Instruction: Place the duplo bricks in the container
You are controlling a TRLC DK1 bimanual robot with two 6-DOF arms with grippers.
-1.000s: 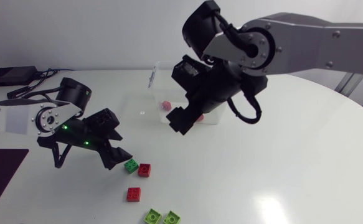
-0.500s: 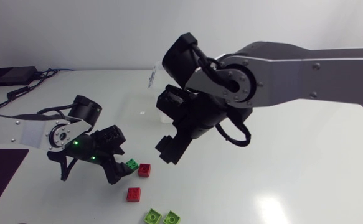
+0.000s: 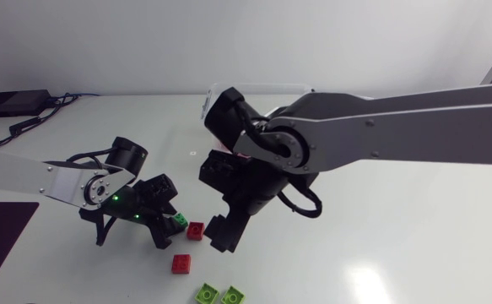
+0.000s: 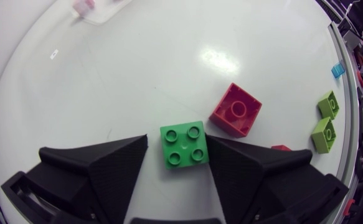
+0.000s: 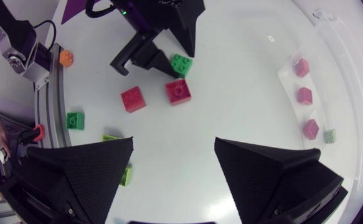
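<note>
A green brick (image 4: 183, 144) lies flat on the table between the fingers of my left gripper (image 4: 176, 140). One finger is against it and a thin gap shows at the other. In the head view this brick (image 3: 179, 221) sits under my left gripper (image 3: 168, 225), next to a red brick (image 3: 196, 230). A second red brick (image 3: 181, 263) and two lime bricks (image 3: 218, 295) lie nearer the front. My right gripper (image 5: 174, 142) hangs open and empty above them. The clear container (image 5: 330, 74) at the back holds pink bricks (image 5: 304, 95).
My right arm (image 3: 372, 135) stretches across the middle of the table and covers most of the container (image 3: 258, 88) from above. White tabletop runs to the right of the bricks. A black box (image 3: 11, 103) with cables sits at the far left.
My right gripper swung from the container down toward the loose bricks. My left gripper slid right onto the green brick and its fingers narrowed around it.
</note>
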